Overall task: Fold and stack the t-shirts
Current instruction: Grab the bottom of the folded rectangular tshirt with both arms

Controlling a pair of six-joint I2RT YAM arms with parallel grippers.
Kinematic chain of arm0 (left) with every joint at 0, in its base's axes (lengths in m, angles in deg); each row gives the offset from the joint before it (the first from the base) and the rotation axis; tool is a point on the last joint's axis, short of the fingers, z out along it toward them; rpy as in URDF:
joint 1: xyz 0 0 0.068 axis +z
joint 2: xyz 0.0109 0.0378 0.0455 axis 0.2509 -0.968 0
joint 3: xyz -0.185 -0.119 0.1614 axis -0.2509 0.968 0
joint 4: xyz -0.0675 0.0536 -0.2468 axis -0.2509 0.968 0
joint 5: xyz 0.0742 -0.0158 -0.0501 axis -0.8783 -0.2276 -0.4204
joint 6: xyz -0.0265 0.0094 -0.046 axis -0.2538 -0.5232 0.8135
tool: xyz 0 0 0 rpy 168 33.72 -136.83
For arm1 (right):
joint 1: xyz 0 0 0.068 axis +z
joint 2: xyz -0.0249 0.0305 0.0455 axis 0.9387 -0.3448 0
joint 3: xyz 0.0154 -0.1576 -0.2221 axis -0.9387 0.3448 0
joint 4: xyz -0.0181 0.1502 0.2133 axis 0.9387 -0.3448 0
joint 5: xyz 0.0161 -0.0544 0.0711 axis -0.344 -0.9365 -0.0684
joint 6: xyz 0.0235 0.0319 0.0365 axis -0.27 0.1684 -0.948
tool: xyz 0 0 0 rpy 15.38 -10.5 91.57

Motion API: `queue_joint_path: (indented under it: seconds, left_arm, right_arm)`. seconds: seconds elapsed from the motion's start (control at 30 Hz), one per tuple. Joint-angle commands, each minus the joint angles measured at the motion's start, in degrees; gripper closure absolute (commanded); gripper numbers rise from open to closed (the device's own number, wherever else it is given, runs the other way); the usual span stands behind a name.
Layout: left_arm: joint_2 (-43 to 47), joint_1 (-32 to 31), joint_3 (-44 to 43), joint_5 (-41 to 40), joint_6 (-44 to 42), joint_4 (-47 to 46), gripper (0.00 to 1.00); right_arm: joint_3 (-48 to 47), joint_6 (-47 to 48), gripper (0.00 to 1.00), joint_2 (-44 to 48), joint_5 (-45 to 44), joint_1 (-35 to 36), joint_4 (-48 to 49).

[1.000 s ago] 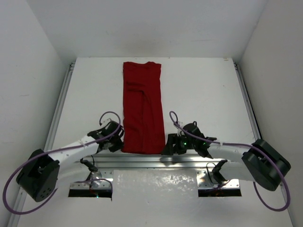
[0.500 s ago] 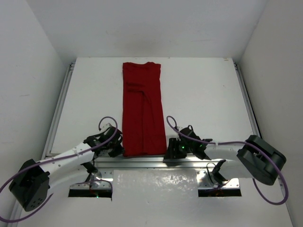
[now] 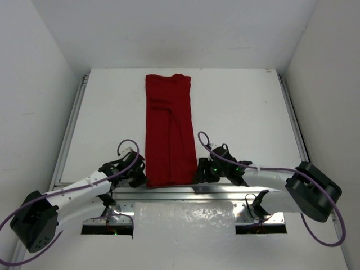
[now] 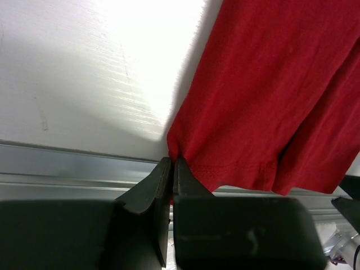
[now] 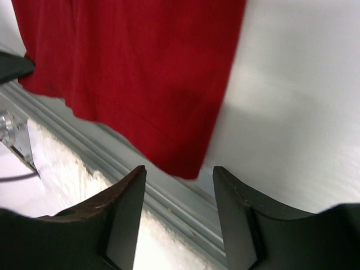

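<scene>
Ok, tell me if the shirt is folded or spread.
Partly folded: the t-shirt lies as a long narrow strip, no sleeves sticking out.

Dark red t-shirt (image 3: pixel 169 135), lengthwise-folded strip

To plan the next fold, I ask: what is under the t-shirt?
The t-shirt lies flat on the white table, and its near hem lies over the metal rail. Whatever is directly beneath the cloth is covered and cannot be seen.
</scene>
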Motion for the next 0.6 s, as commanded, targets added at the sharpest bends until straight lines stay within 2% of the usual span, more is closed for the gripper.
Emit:
queue_joint_path:
  seconds: [0.0, 0.13, 0.23, 0.33, 0.43, 0.53, 0.57]
  left_arm:
    - [1.42, -0.76, 0.44, 0.94, -0.33, -1.42, 1.0]
    - [1.95, -0.76, 0.44, 1.03, -0.51, -1.59, 1.0]
    - [1.86, -0.76, 0.26, 0.85, -0.77, -1.59, 1.0]
    - [1.95, -0.67, 0.26, 0.68, -0.95, -1.77, 1.0]
    - [2.13, -0.67, 0.27, 0.68, -0.95, -2.29, 1.0]
    - [2.21, -0.76, 0.18, 0.68, -1.21, -2.82, 1.0]
    - [2.21, -0.76, -0.17, 0.5, -1.21, -2.74, 1.0]
  right_arm:
    - [-2.5, 0.44, 0.47, -3.28, -2.3, -0.08, 1.12]
    - [-2.58, -0.53, 0.53, -5.05, -3.27, -0.08, 2.71]
    - [-2.85, -0.44, 0.69, -5.23, -3.89, -0.08, 1.83]
    - [-2.15, -0.88, 0.72, -4.53, -4.41, 0.1, 1.13]
    - [-1.88, -1.15, 0.79, -4.26, -4.85, 0.1, 0.52]
    - [-1.88, -1.15, 1.0, -4.61, -4.85, 0.01, 0.16]
    - [-1.97, -1.23, 1.0, -4.52, -4.77, 0.18, 0.07]
